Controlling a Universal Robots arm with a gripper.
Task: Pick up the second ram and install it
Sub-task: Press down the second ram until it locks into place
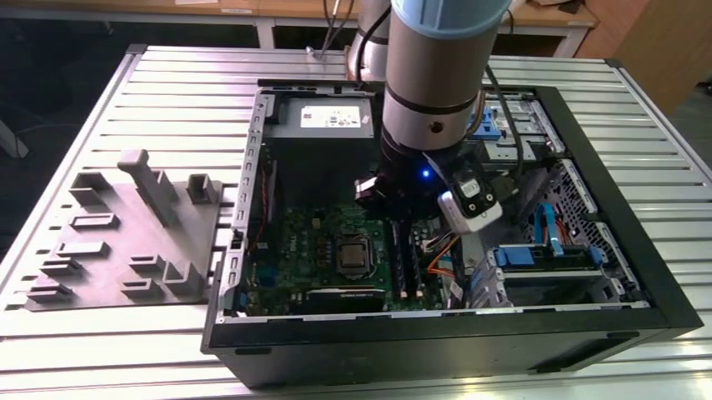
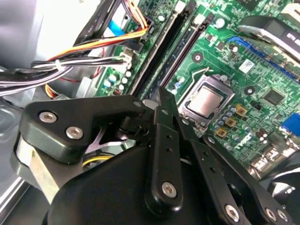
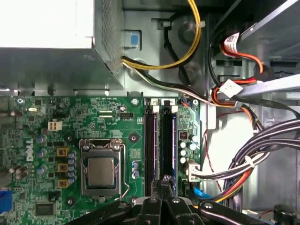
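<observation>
The claw point(image 3: 165, 183), fingers pressed together and empty, hangs just above the second ram point(image 3: 167, 143) seated in its slot on the motherboard point(image 3: 56, 140).

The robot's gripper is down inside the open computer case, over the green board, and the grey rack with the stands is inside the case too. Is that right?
Not quite. The grey rack sits outside the computer case, on the slatted table at the exterior view's left. The gripper is indeed inside, over the green board.
</observation>
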